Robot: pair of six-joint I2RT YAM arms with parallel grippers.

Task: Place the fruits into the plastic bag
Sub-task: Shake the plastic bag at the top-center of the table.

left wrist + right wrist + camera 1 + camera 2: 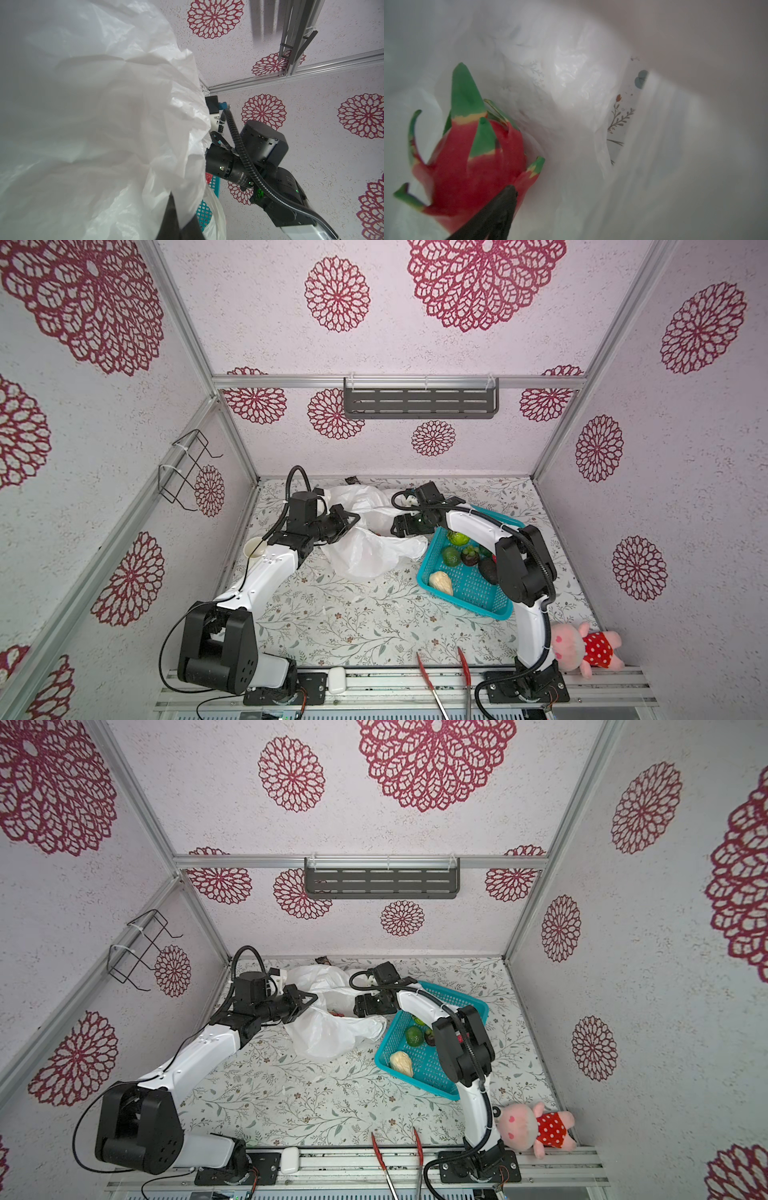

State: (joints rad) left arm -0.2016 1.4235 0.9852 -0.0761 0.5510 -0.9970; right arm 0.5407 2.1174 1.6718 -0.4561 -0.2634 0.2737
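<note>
The white plastic bag point(365, 556) lies crumpled at the back of the table in both top views. My left gripper point(353, 519) is shut on its rim point(182, 207) and holds the mouth up. My right gripper point(390, 529) reaches into that mouth, open. In the right wrist view the red-pink dragon fruit point(473, 162) lies inside the bag beside one dark finger point(500, 209), not between the jaws; the other finger is hidden. The teal basket point(465, 597) holds a pale yellow fruit point(441, 583), a green round one point(451, 556), a small dark one point(469, 554) and the avocado point(488, 570).
The right arm point(523, 568) hangs over the basket. A pink plush toy point(582, 649) sits at the front right corner. Red tongs point(432, 680) and a white case point(336, 679) lie on the front rail. A white cup point(255, 549) stands by the left wall.
</note>
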